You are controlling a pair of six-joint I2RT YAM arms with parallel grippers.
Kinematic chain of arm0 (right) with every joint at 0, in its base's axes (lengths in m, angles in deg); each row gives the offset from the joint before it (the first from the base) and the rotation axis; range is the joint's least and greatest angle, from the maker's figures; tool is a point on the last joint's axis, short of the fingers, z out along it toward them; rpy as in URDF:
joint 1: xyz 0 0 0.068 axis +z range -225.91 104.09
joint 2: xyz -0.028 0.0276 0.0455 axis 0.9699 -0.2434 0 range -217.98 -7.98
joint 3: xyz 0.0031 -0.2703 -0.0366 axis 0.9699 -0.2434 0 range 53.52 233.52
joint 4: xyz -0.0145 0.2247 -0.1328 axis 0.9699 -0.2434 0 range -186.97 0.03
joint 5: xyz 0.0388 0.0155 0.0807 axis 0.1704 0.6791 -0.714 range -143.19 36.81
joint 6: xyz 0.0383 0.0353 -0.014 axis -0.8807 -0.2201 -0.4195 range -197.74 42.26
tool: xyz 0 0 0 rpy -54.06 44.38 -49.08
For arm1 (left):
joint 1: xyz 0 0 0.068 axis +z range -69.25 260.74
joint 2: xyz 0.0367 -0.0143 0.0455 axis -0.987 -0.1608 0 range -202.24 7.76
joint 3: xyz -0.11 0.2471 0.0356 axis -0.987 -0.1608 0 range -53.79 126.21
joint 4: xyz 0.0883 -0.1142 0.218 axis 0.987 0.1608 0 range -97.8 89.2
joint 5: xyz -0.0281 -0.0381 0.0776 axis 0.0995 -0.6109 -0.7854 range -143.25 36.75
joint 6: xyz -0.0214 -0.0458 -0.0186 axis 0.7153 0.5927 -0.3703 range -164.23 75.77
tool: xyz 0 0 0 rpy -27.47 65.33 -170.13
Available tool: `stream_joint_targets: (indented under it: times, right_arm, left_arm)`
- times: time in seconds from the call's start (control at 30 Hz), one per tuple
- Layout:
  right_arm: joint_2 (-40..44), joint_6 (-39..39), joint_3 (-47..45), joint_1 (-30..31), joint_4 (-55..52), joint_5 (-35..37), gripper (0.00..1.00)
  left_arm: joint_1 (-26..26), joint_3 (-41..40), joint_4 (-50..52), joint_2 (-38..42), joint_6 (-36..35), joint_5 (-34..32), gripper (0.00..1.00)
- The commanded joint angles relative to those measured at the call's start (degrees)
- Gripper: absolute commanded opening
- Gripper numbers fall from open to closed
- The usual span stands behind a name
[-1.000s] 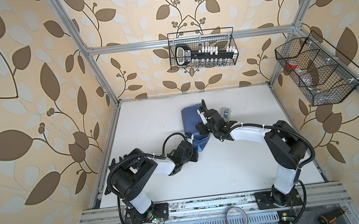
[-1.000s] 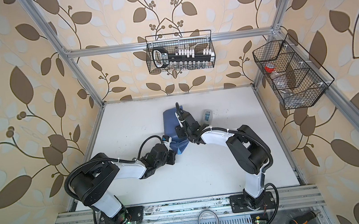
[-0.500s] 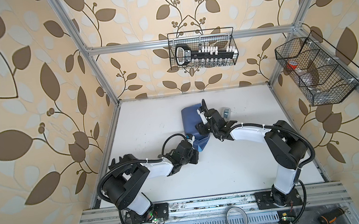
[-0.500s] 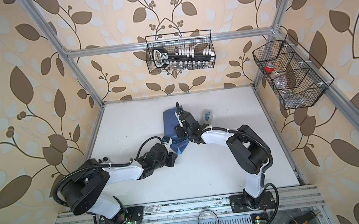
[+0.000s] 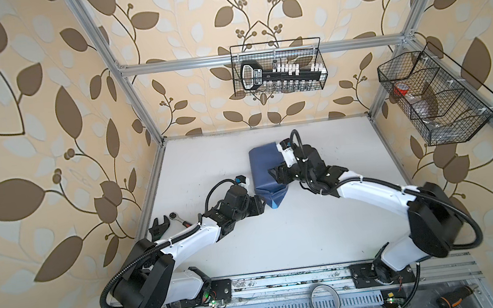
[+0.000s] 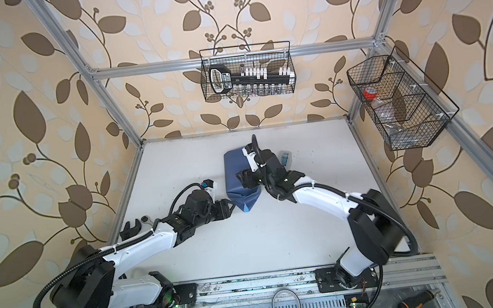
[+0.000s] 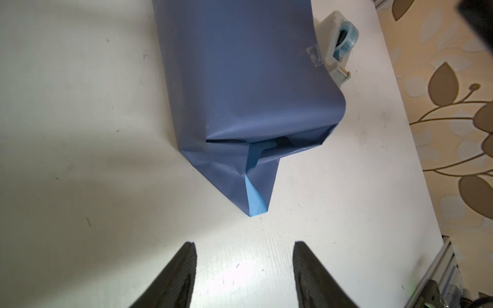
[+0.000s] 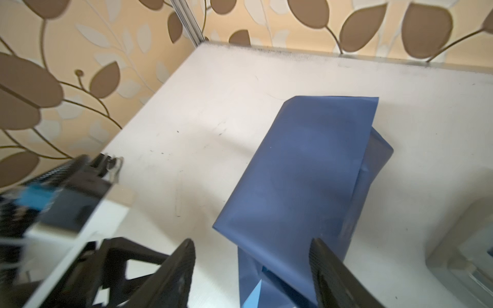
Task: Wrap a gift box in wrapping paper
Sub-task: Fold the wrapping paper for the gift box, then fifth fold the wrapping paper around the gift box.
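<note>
The paper (image 7: 240,80), folded around the hidden box, is seen on the table (image 7: 80,133) beside a tape dispenser (image 7: 336,45). The left gripper (image 7: 244,266) is spread and empty, just short of the pointed flap (image 7: 256,192). The right gripper (image 8: 250,266) is spread above the paper, nothing pinched. With nothing pressed down, the flap could spring open or the box be nudged askew.

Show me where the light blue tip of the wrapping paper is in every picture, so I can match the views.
A top view: the light blue tip at the wrapping paper corner nearest the robot's bases.
A top view: same corner.
Left wrist: just ahead of the open left gripper, at.
Right wrist: between the fingers of the right gripper, close to the camera.
Shared landmark: the paper's dark blue upper face.
</note>
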Motion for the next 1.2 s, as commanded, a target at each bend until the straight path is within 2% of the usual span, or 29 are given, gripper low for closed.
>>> stream_joint_targets:
  times: [0.0, 0.2, 0.43, 0.6, 0.77, 0.9, 1.17]
  right_arm:
    - [3.65, -2.88, -8.33, 0.32, -2.51, 1.08, 0.7]
    - [8.63, -5.27, -16.82, 0.31, -3.5, 1.34, 0.7]
    - [8.06, -5.4, -20.5, -0.55, -0.65, 1.22, 0.69]
    - [7.7, -5.71, -22.69, -3.2, 2.0, -1.62, 0.69]
    - [7.44, -5.08, -24.43, -5.53, 3.57, -3.78, 0.69]
    - [7.23, -5.08, -25.12, -6.4, 4.42, -4.69, 0.68]
    - [7.98, -5.28, -26.04, -6.42, 4.89, -4.65, 0.68]
  left_arm:
    - [-0.06, 2.73, 1.58, -1.45, 1.56, 5.55, 0.6]
    - [-1.08, 7.57, 2.84, -8.04, 1.63, 5.47, 0.52]
    - [-5.2, 17.16, 12.89, -17.53, -3.03, -4.8, 0.49]
    - [-7.6, 20.56, 18.59, -20.85, -4.93, -10.64, 0.5]
    - [-9.81, 25.14, 23.11, -24.81, -7.7, -11.69, 0.44]
    - [-11.18, 27.99, 25.54, -27.85, -8.88, -14.18, 0.43]
    - [-11.54, 28.45, 25.47, -30.32, -9.32, -15.74, 0.35]
